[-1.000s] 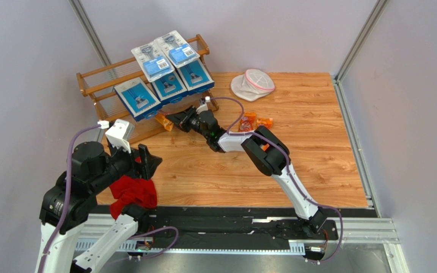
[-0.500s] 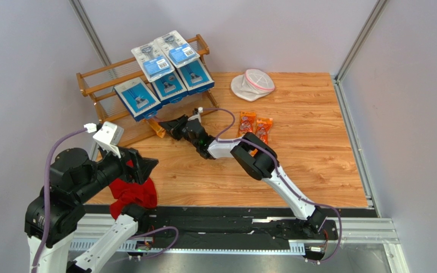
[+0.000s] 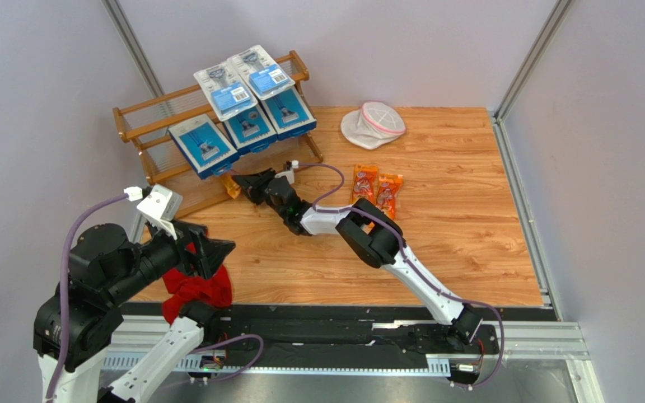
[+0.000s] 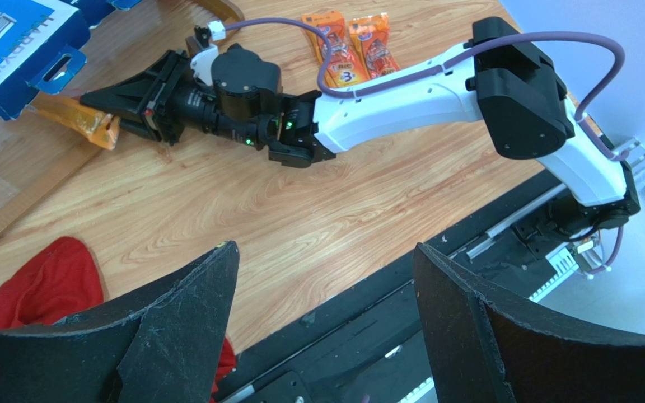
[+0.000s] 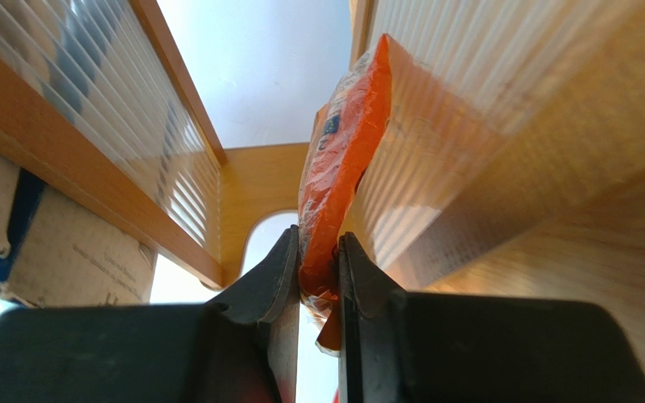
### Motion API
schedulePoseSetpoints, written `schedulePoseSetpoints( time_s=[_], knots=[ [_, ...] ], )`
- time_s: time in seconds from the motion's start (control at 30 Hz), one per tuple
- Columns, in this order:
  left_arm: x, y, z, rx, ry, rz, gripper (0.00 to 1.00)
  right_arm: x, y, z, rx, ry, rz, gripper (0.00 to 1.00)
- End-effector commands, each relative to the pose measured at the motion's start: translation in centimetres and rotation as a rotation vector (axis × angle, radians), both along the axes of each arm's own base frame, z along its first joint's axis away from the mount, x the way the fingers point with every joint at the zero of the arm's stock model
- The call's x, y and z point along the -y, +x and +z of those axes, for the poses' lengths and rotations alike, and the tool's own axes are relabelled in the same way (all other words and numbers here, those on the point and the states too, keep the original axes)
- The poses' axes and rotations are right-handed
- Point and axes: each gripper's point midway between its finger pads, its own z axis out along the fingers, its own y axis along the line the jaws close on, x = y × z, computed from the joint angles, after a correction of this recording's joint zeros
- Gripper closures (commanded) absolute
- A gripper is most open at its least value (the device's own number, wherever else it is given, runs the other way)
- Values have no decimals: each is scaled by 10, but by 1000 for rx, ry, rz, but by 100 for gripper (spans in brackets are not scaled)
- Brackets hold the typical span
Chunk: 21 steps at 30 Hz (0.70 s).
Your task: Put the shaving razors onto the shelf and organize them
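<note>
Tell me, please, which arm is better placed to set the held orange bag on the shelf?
Right: the right gripper pinches the orange bag at the shelf, while the left gripper hangs open by the red cloth.

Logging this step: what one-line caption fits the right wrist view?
Right gripper pinching an orange razor bag edge-on beside a slatted tier of the wooden shelf.

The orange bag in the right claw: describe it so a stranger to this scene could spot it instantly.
Find the wooden shelf at the far left of the table. Beneath its blue boxes, the right claw pinches a narrow orange bag. The two other orange bags lie flat on open table; this one alone is gripped.
</note>
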Motion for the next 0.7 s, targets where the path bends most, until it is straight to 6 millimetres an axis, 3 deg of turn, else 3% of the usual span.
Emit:
schedulePoseSetpoints(
  time_s=[0.0,0.67],
  knots=[
    [0,-6,0,14,7,-23,16,-2,10,-9,-24,-9,-74,82],
    [2,-8,-5,2,5,-38,16,-16,8,-12,-50,7,-44,61]
  ],
)
